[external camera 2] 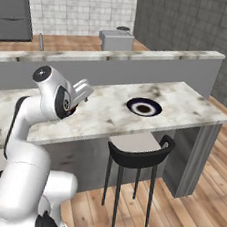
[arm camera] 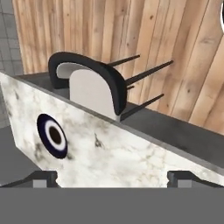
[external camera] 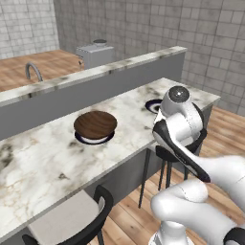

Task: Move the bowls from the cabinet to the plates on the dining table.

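A: While the jaws stand spread wide with nothing between them, what do they face?

B: In the hand view the gripper [arm camera: 112,177] looks along the counter [arm camera: 131,153] toward the bare plate [arm camera: 54,135], with a stool [arm camera: 94,85] past the edge. Its two tips sit well apart at the bottom of that view.

A: And the bowls?

B: The brown bowl [external camera: 95,124] already sits on its plate [external camera: 94,139] on the counter, left of the arm in the left base view. The second plate [external camera 2: 144,107] has nothing on it. I can't see the tan bowl or the cabinet from here.

A: How would that tan one handle, do you reckon?

B: Going by its glossy description, I'd judge it rigid, fairly light and slick, likely to chip if dropped. A round body won't fit between the jaws, so I'd pinch the rim, one finger inside the wall and one outside, and keep it level. The small foot should let it settle flat on the plate's dark centre.
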You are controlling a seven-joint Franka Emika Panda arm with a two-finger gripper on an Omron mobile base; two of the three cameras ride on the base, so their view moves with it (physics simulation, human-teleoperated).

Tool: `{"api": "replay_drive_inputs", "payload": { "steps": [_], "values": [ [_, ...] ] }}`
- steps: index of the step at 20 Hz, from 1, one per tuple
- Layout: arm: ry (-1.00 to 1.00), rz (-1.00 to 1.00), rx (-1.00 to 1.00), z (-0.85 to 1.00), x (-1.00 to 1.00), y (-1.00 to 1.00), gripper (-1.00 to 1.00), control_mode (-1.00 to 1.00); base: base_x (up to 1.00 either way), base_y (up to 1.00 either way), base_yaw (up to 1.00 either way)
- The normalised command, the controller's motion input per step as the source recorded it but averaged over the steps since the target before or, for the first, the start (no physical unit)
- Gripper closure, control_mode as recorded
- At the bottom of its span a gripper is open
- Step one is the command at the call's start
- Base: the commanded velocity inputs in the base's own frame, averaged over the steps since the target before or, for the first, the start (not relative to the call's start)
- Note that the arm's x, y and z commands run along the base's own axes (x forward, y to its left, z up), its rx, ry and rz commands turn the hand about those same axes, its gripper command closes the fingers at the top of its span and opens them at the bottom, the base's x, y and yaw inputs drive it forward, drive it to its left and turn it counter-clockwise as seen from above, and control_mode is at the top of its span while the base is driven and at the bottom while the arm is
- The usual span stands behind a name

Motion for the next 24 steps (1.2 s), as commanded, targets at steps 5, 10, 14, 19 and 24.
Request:
{"api": "replay_drive_inputs", "payload": {
  "steps": [5,10,14,19,24],
  "values": [
    [-0.1,-0.04,0.03,0.29,-0.18,0.0,-1.0,-1.0,0.0,0.0,0.0],
    [-0.03,-0.15,0.19,0.36,-0.03,0.0,-1.0,-1.0,0.0,0.0,0.0],
    [-0.02,-0.22,0.24,0.12,-0.02,-0.14,-1.0,-1.0,0.0,0.0,0.0],
    [-0.03,-0.21,0.31,0.0,-0.02,-0.08,-1.0,-1.0,0.0,0.0,0.0],
    [-0.05,-0.16,0.35,0.0,-0.27,0.08,-1.0,-1.0,0.0,0.0,0.0]
  ]
}}
